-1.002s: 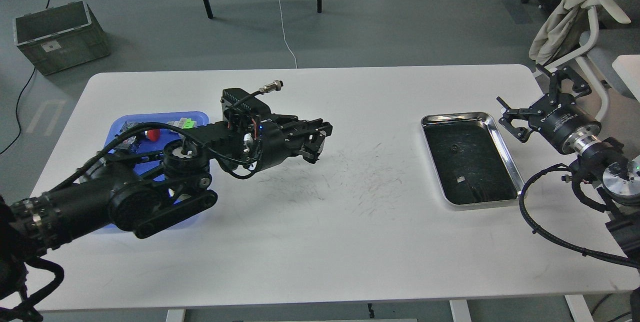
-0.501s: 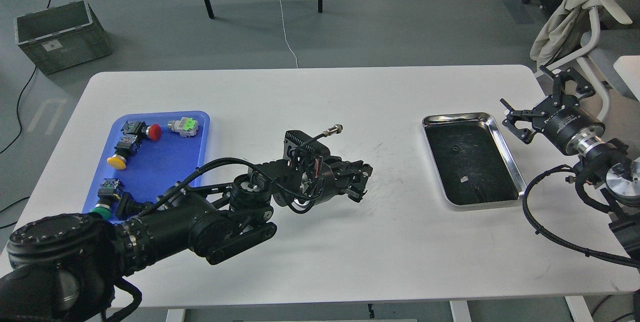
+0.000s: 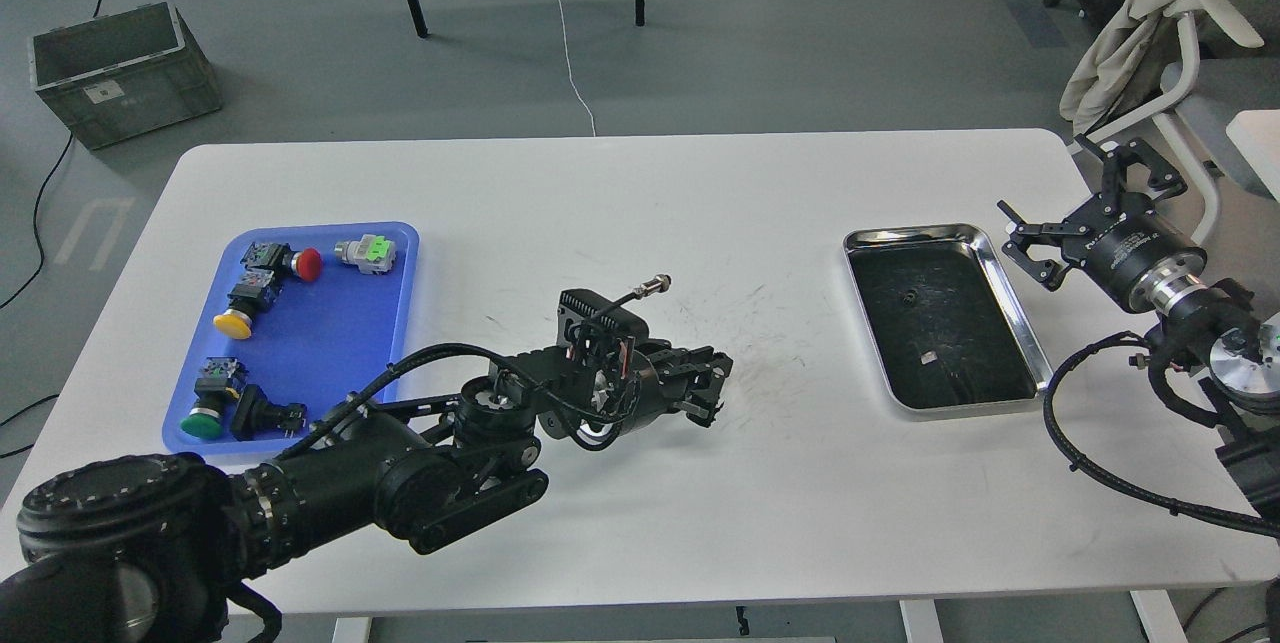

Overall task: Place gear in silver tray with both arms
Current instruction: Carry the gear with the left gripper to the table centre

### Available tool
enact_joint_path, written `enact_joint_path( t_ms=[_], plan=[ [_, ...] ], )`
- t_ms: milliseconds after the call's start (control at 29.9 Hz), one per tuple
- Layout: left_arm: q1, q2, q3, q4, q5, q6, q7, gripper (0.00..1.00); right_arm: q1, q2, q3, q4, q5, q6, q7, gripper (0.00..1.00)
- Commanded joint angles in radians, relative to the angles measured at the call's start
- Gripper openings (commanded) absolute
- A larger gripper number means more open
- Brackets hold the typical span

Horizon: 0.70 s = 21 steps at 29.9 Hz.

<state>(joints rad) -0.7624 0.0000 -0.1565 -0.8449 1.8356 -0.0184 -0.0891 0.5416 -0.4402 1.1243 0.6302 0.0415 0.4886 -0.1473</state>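
Since half a second ago, your left gripper (image 3: 712, 387) has eased back slightly toward the near edge of the table (image 3: 640, 203), hovering around its middle; its jaws are nearly closed, but you cannot tell whether they hold anything. Your right gripper (image 3: 1075, 213) stays at the right edge, jaws spread wide. The silver tray (image 3: 1012, 298) lies just beside it, near the right edge, its long axis running from far edge to near edge. The blue tray (image 3: 330, 323) sits by the left edge.
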Motion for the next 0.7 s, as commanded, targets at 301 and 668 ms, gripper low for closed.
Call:
enact_joint_path(
  t_ms=[301, 668],
  plan=[
    [0.006, 0.000, -0.003, -0.095, -0.056, 0.048, -0.017, 0.31, -0.002, 0.001, -0.001, 0.002, 0.000, 0.000, 0.000, 0.96],
    [0.005, 0.000, -0.005, -0.094, -0.122, 0.106, -0.032, 0.86, 0.000, 0.001, -0.003, 0.005, 0.000, 0.000, 0.000, 0.96]
  ],
)
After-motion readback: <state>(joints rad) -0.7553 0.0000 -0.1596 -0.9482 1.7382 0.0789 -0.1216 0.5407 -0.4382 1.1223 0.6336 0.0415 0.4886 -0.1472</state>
